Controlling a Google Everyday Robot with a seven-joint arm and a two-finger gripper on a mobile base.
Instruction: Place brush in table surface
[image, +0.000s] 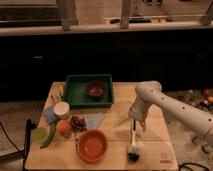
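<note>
The brush (133, 141) lies on the table surface (155, 145) right of the orange bowl (92, 145). Its pale handle points away from me and its dark bristle head (133, 155) is near the front edge. My gripper (136, 123) hangs from the white arm (170, 107), which reaches in from the right. The gripper is at the far end of the brush handle, low over the wood. I cannot see whether it touches the handle.
A green tray (75, 95) with a dark bowl (95, 89) stands at the back. At the left are a white cup (62, 109), an orange fruit (63, 126), a green vegetable (48, 136), dark berries (76, 123) and a bluish cloth (94, 119).
</note>
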